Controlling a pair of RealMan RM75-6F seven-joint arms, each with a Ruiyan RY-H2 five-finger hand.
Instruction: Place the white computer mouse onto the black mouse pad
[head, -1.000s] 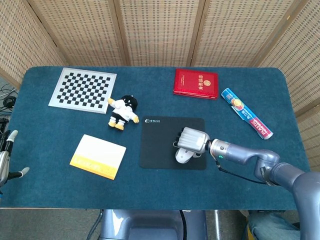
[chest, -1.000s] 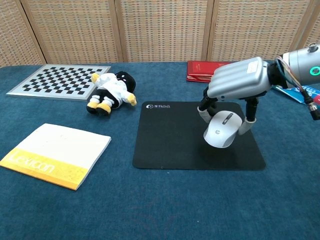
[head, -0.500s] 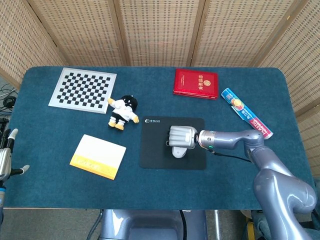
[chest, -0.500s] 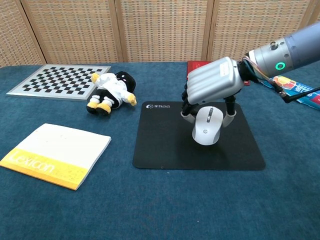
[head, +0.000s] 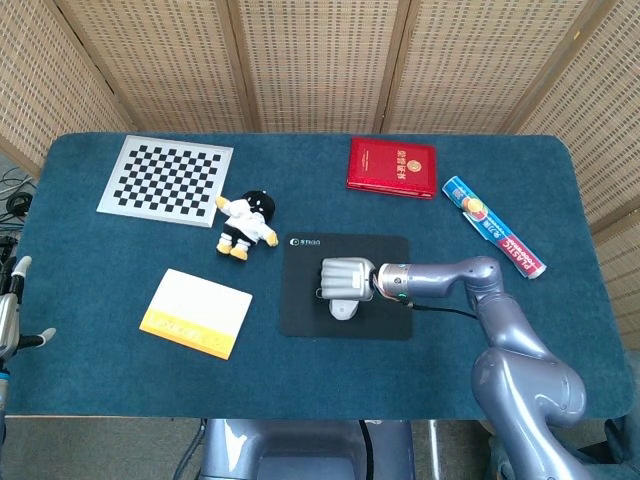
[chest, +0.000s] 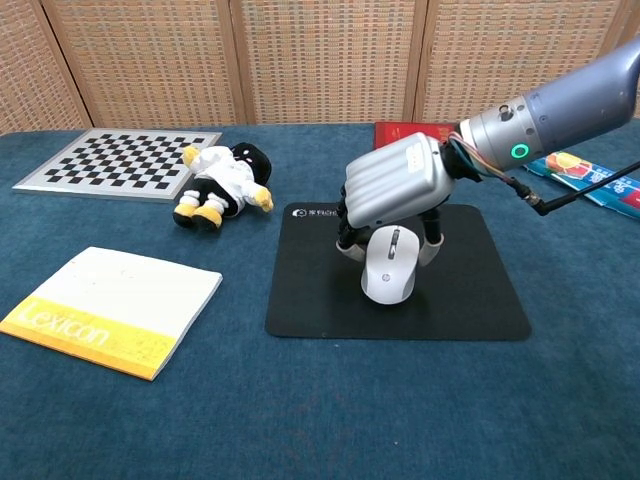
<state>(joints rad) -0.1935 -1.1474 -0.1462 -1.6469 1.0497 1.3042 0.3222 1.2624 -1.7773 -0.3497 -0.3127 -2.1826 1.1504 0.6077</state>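
My right hand grips the white computer mouse from above, fingers on both its sides. The mouse sits low over the middle of the black mouse pad, nose pointing toward the back; whether it touches the pad I cannot tell. At the far left edge of the head view, my left hand hangs beside the table with its fingers apart and nothing in them.
A plush doll lies left of the pad, a checkerboard behind it. A white and yellow Lexicon booklet lies front left. A red book and a colourful packet lie at the back right.
My right hand has carried the mouse leftward over the pad, from its right part to its middle. The left hand has shifted slightly.
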